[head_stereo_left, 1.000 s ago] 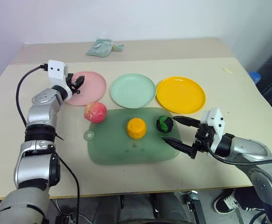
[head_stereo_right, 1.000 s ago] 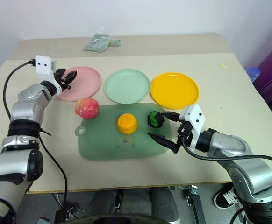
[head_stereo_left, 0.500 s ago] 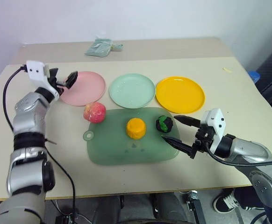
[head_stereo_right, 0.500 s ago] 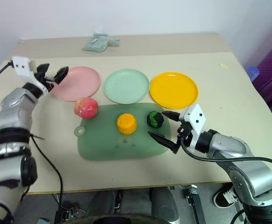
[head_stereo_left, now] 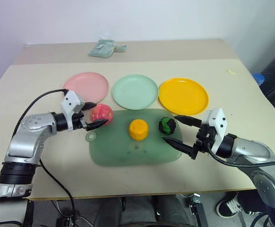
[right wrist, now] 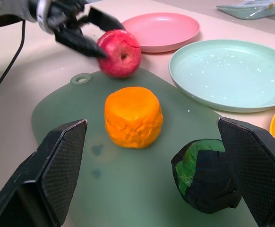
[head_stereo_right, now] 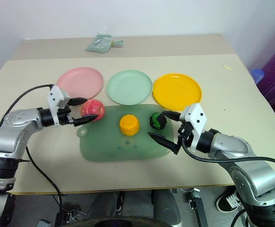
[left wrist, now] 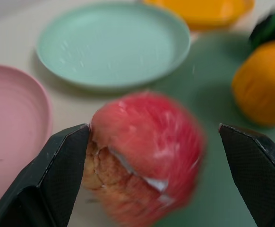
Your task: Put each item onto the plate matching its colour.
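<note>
The left gripper (head_stereo_left: 94, 115) has its fingers spread wide, one on either side of the apple (head_stereo_left: 101, 114); in the left wrist view one finger (left wrist: 62, 170) touches the apple's side while the other stands clear, so nothing is pinched. The apple sits on the table (head_stereo_left: 43, 75) at the edge of the green board (head_stereo_left: 133, 151), close beside the board's loop handle (it looks cracked and brownish on one flank). Beyond it lies the pink plate (head_stereo_left: 86, 86), bare.

The right gripper (head_stereo_left: 177, 131) is also spread wide, hovering low over the board's right end with nothing between its fingers. The green-and-black item (head_stereo_left: 167, 125) sits on the board near that gripper's fingertips, apart from them. The orange item (head_stereo_left: 138, 129) rests near the board's middle, between the apple and the green-and-black item.

Behind the board the three plates stand in a row: pink, then the mint plate (head_stereo_left: 134, 91), then the yellow plate (head_stereo_left: 183, 96), all bare. A pale teal cloth bundle (head_stereo_left: 105, 48) lies at the far edge of the table, well apart from the rest.
</note>
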Controlling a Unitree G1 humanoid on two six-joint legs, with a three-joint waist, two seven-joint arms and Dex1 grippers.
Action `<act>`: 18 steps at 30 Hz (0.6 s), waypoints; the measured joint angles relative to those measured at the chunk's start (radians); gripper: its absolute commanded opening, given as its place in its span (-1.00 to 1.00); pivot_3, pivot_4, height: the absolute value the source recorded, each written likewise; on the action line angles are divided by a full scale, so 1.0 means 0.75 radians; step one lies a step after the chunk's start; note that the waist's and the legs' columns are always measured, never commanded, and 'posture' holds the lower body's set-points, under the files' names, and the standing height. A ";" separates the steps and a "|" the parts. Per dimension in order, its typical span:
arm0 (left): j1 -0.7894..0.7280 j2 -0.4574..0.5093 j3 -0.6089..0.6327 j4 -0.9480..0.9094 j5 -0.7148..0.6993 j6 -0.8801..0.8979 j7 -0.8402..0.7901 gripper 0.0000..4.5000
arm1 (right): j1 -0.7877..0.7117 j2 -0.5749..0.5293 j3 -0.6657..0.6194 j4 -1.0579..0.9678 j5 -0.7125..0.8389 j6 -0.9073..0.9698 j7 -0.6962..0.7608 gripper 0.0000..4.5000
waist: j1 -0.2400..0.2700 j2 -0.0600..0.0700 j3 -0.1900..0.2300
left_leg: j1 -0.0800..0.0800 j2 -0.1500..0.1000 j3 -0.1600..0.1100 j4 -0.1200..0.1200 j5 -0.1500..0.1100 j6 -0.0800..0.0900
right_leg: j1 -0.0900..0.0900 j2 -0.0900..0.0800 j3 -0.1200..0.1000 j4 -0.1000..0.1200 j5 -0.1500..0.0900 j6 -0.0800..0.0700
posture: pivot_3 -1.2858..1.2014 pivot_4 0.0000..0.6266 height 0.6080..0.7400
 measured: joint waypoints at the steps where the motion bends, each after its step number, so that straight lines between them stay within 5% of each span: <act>1: -0.016 0.000 -0.008 0.015 0.020 -0.013 0.002 0.74 | 0.000 0.000 0.000 0.000 0.000 0.000 -0.001 1.00 | 0.000 0.000 0.000 | 0.000 0.000 0.000 0.000 0.000 0.000 | 0.000 0.000 0.000 0.000 0.000 0.000 | 0.03 -0.52 1.00; 4: -0.048 -0.002 -0.016 0.057 0.050 -0.037 0.005 0.38 | 0.000 0.001 0.000 0.000 0.000 0.000 -0.010 1.00 | 0.000 0.000 0.000 | 0.000 0.000 0.000 0.000 0.000 0.000 | 0.000 0.000 0.000 0.000 0.000 0.000 | 0.03 -0.52 1.00; 9: -0.084 -0.097 0.047 0.136 0.014 -0.032 0.071 0.38 | 0.001 0.002 -0.001 -0.001 -0.001 0.000 -0.023 1.00 | 0.003 0.000 0.000 | 0.000 0.000 0.000 0.000 0.000 0.000 | 0.000 0.000 0.000 0.000 0.000 0.000 | 0.03 -0.52 1.00; 18: -0.559 -0.211 0.219 0.689 0.159 -0.099 0.652 0.38 | -0.038 0.005 0.001 0.002 0.001 -0.001 -0.022 1.00 | -0.002 -0.005 0.002 | -0.001 -0.001 0.000 0.001 0.000 0.000 | -0.001 0.000 -0.001 0.001 0.000 0.000 | 0.03 -0.52 1.00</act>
